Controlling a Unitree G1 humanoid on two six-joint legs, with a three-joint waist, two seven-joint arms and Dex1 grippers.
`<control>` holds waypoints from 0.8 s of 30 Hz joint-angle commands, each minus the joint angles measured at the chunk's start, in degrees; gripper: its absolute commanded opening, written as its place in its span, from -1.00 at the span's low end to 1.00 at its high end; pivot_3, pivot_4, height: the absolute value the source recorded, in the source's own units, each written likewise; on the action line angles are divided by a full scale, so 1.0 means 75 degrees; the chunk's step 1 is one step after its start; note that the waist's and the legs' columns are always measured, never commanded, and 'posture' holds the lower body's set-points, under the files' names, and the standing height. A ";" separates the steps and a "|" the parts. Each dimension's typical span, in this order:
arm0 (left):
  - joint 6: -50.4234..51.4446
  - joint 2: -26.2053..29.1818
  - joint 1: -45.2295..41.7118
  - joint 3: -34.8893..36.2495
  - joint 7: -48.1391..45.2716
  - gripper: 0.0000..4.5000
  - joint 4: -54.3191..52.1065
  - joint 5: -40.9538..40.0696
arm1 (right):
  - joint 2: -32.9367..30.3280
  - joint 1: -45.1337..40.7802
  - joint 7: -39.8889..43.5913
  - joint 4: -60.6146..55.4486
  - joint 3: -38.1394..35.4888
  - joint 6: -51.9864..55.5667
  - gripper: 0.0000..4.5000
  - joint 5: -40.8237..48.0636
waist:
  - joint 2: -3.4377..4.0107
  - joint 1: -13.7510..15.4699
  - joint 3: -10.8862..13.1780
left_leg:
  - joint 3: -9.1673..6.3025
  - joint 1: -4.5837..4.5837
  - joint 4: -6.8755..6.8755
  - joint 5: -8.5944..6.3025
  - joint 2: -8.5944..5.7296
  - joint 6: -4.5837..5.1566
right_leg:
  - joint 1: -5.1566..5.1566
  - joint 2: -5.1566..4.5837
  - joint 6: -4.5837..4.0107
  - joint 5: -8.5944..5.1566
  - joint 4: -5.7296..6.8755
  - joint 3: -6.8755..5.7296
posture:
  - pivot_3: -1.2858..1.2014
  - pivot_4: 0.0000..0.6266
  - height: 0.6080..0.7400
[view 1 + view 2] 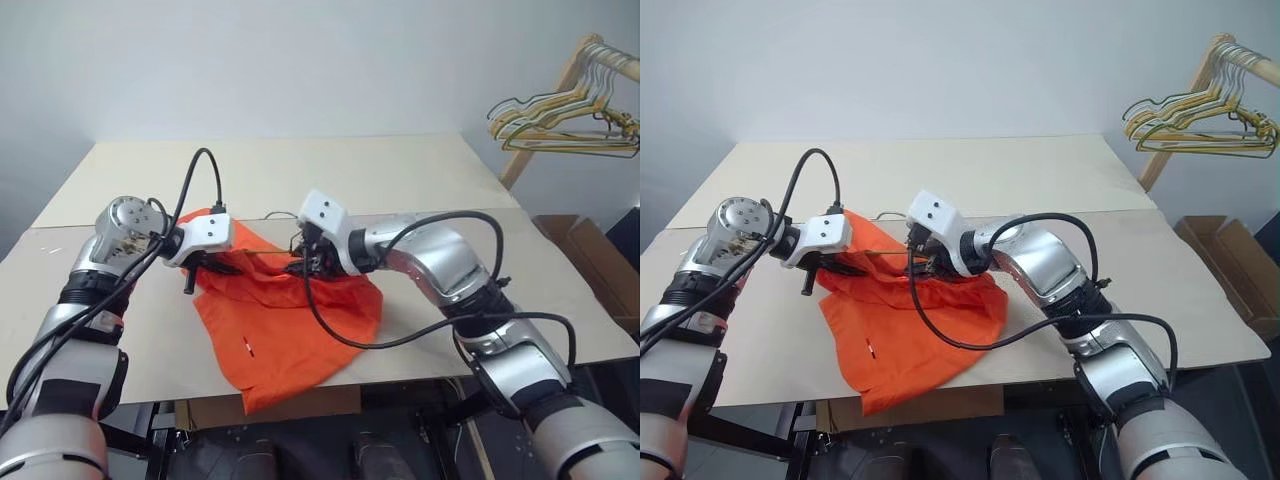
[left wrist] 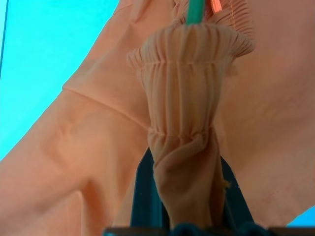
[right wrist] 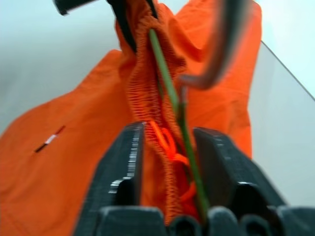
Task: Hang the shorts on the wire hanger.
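Note:
The bright orange shorts (image 1: 290,320) lie bunched on the table (image 1: 300,170), with one part hanging over its front edge. My left gripper (image 1: 203,266) is shut on the gathered waistband (image 2: 187,98) at the shorts' left end and holds it off the table. My right gripper (image 3: 165,132) reaches in from the right, its fingers (image 3: 123,162) closed in on the waistband and on a thin wire of the wire hanger (image 3: 165,64) that runs along it. That wire stretches between the two grippers (image 1: 265,251). Most of the hanger is hidden in the fabric.
A bunch of yellow, green and pale hangers (image 1: 570,120) hangs on a wooden rack at the far right. A cardboard box (image 1: 590,250) stands beside the table's right edge. Black cables loop from both wrists over the shorts.

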 commanded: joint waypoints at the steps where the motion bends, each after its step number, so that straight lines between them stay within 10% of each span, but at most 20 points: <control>1: -0.0014 0.0137 -0.0197 0.0203 -0.0018 -1.00 -0.0270 -0.0081 | 0.0070 -0.0187 0.0170 -0.0049 -0.0304 -0.0566 -0.78 -0.0146 | 0.0000 -0.0003 0.0000 | 0.0000 0.0000 0.0000 0.0000 0.0000 0.0000 | 0.0000 0.0000 0.0000 0.0000 0.0000 0.0000 | 0.00 -0.93 1.00; 7: 0.0211 0.0084 -0.0211 0.0428 -0.0169 -1.00 -0.0346 -0.0389 | -0.0239 0.0084 0.0901 0.0038 -0.0469 -0.1545 -0.99 -0.0294 | 0.0000 0.0015 0.0000 | -0.0002 -0.0001 0.0000 0.0000 -0.0002 0.0000 | 0.0003 -0.0002 0.0000 0.0000 -0.0002 -0.0003 | 0.00 -0.93 1.00; 21: 0.0524 0.1046 -0.0029 0.0922 -0.0988 0.95 -0.0422 -0.0980 | -0.0688 0.0515 0.1858 0.0509 -0.0805 -0.2911 -1.00 -0.0609 | 0.0000 -0.0111 0.0000 | -0.0008 0.0005 -0.0002 0.0000 0.0003 0.0000 | 0.0002 0.0003 0.0000 0.0000 0.0003 -0.0005 | 0.02 -0.96 1.00; 24: 0.0038 0.1093 0.0126 0.0811 -0.0508 0.99 -0.0163 -0.0625 | -0.0702 0.0530 0.1889 0.0506 -0.0888 -0.2904 -1.00 -0.0608 | 0.0000 -0.0091 -0.0001 | -0.0008 0.0007 -0.0002 0.0000 0.0002 0.0000 | 0.0005 0.0001 0.0000 0.0000 0.0003 -0.0006 | 0.02 -0.97 1.00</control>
